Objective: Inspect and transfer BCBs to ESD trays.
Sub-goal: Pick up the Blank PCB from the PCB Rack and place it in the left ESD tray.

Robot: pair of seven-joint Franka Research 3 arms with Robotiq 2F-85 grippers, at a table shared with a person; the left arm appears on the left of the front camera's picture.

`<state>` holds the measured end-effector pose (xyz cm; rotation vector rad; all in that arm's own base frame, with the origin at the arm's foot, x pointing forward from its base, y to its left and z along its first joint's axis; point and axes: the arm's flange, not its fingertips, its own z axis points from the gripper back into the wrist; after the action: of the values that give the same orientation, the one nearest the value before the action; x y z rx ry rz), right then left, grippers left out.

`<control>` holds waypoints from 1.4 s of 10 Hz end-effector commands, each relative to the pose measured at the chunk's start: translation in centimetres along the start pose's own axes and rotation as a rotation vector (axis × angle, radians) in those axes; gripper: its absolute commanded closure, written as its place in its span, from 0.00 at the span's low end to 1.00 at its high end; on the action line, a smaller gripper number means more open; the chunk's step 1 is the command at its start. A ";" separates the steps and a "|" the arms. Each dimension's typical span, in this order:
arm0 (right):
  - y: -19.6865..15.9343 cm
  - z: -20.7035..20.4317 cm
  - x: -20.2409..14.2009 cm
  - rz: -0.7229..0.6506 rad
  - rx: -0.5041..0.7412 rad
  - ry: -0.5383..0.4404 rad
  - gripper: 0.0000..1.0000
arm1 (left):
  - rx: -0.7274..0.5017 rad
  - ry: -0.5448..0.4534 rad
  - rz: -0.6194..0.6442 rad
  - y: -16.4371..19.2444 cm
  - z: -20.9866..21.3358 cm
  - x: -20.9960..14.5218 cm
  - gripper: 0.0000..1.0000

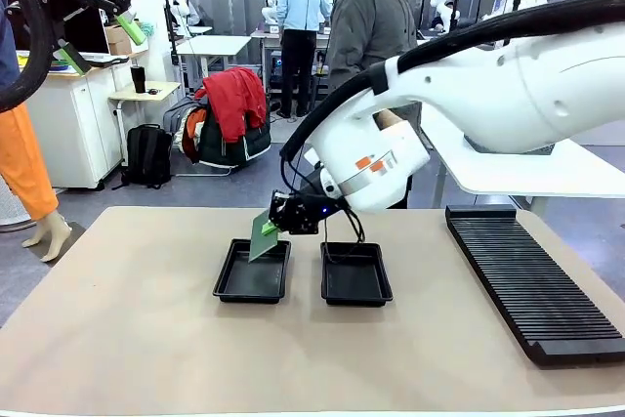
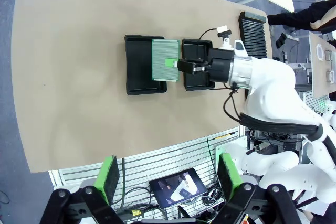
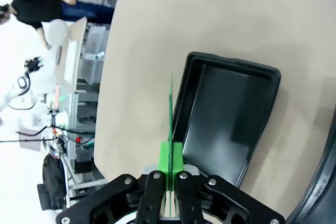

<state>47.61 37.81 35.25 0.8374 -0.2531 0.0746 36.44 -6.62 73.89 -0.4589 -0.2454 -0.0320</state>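
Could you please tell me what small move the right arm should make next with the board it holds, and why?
Probably ease the BCB toward the middle of the left tray while lowering it. The right pincer is shut on its edge, and the board hangs tilted over the side of that tray nearest the other tray, so it seems off-centre. The tray's floor looks bare.

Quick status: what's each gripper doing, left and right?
Left gripper: open, holding nothing, high above the table.
Right gripper: closed on a BCB, held by its edge over an ESD tray.
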 end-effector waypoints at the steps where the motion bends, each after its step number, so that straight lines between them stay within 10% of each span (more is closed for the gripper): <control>1: -1.2 -2.1 -0.6 -0.042 -0.009 -0.050 0.97 | -0.004 -0.003 0.003 0.1 -0.1 -0.1 0.00; 14: -5.6 -7.5 -1.6 -0.186 0.048 -0.001 0.97 | -0.004 -0.003 0.003 0.1 -0.1 -0.1 0.00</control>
<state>48.54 39.82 26.01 0.9129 -0.1748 -0.0990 36.44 -6.62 73.91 -0.4589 -0.2457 -0.0320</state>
